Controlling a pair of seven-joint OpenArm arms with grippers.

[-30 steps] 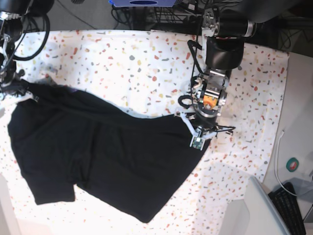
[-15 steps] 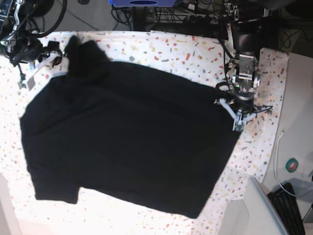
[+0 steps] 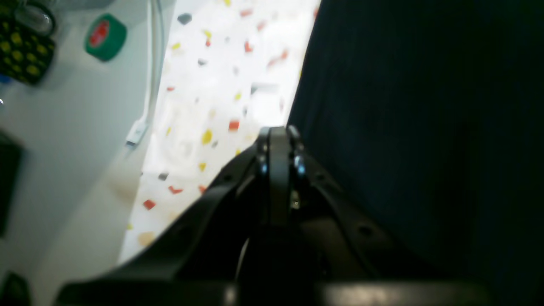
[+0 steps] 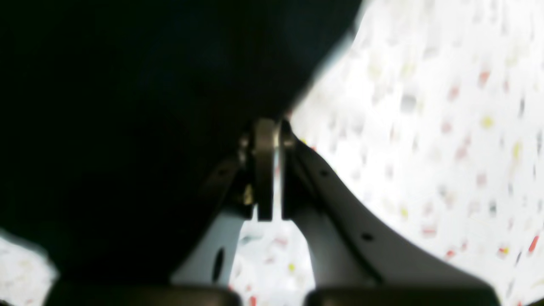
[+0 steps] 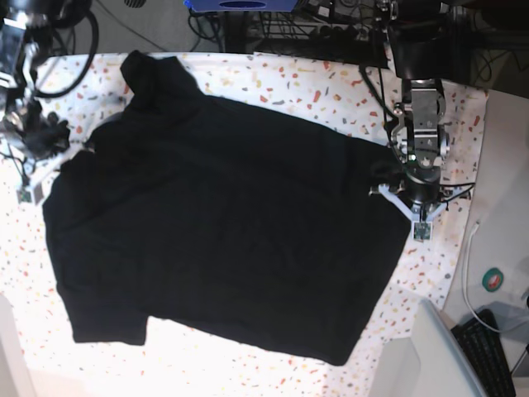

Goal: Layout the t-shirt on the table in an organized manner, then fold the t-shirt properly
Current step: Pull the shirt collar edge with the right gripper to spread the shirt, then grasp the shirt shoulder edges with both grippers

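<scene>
Left gripper [image 5: 420, 217] at three o'clock in the base view, pointing toward six, jaws pressed together; arm reaching down from one o'clock, wrist nearly vertical. In the left wrist view, fingers [image 3: 278, 144] meeting in a single dark blade at centre. Right gripper [image 5: 37, 169] at nine o'clock in the base view, arm descending from eleven o'clock. In the right wrist view, fingers [image 4: 265, 140] drawn close, only a thin slit between; blurred.
</scene>
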